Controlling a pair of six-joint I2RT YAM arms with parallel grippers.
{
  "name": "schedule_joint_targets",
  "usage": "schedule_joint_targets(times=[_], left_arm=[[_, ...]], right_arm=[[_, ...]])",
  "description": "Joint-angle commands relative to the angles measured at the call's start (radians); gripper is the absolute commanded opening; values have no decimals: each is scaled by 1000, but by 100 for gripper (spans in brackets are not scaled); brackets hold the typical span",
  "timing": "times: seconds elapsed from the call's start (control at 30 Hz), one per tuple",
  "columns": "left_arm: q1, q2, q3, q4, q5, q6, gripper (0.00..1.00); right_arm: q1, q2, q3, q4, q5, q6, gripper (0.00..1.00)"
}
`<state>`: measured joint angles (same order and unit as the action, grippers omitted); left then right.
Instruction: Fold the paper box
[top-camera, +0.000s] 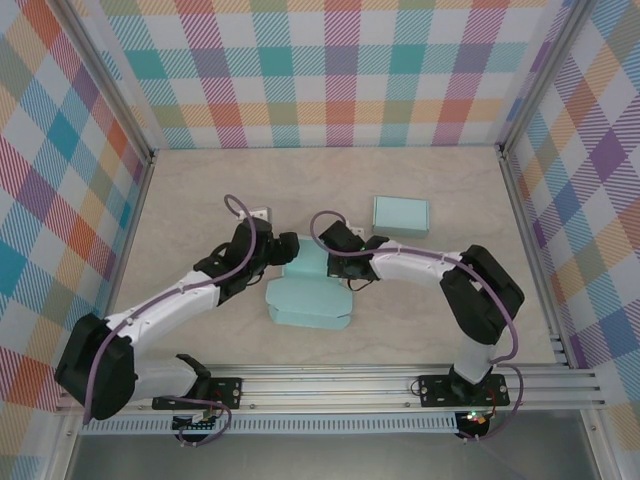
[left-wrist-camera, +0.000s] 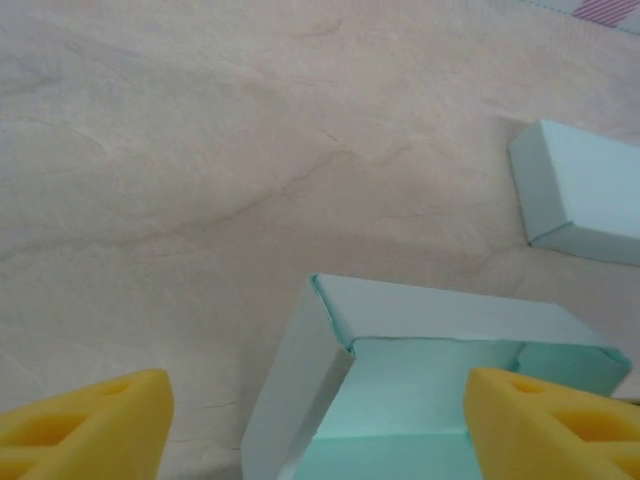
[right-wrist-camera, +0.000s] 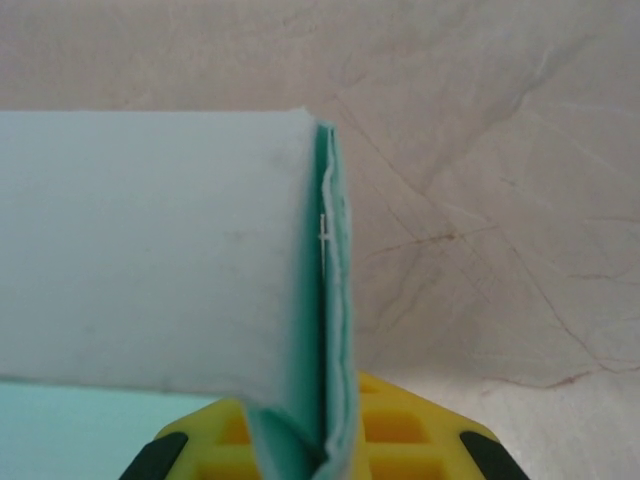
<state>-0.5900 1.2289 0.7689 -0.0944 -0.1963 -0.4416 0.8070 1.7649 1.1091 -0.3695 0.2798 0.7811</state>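
The teal paper box (top-camera: 308, 300) lies partly folded in the middle of the table, its far end raised between both grippers. My left gripper (top-camera: 287, 250) is open at the box's far left corner. In the left wrist view its yellow fingers (left-wrist-camera: 85, 425) stand wide apart either side of the box's upright wall and corner (left-wrist-camera: 400, 330), touching nothing. My right gripper (top-camera: 345, 262) is shut on the box's right side wall. In the right wrist view the doubled paper edge (right-wrist-camera: 335, 300) stands pinched between the yellow pads (right-wrist-camera: 400, 440).
A second teal box (top-camera: 400, 215), closed up, lies at the back right, and it also appears in the left wrist view (left-wrist-camera: 585, 190). Chequered walls (top-camera: 60, 200) enclose the table on three sides. A metal rail (top-camera: 330, 385) runs along the near edge.
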Motion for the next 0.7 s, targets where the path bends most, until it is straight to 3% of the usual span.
schedule_joint_targets(times=[0.0,0.23,0.57,0.67], left_arm=[[9,-52,37,-82,66,19,78],[-18,6,72,-192,128,65,69],[-147,190,122,-342,-92,80,57],[-175,240,134,-345,-143,77,45]], right_arm=[[-61,-33,33,-131,-211,-73,0],[-80,-34,66,-235,-210,-120,0],[-83,-21,74,-253,-218,-113,0],[-83,-21,65,-242,-218,-98,0]])
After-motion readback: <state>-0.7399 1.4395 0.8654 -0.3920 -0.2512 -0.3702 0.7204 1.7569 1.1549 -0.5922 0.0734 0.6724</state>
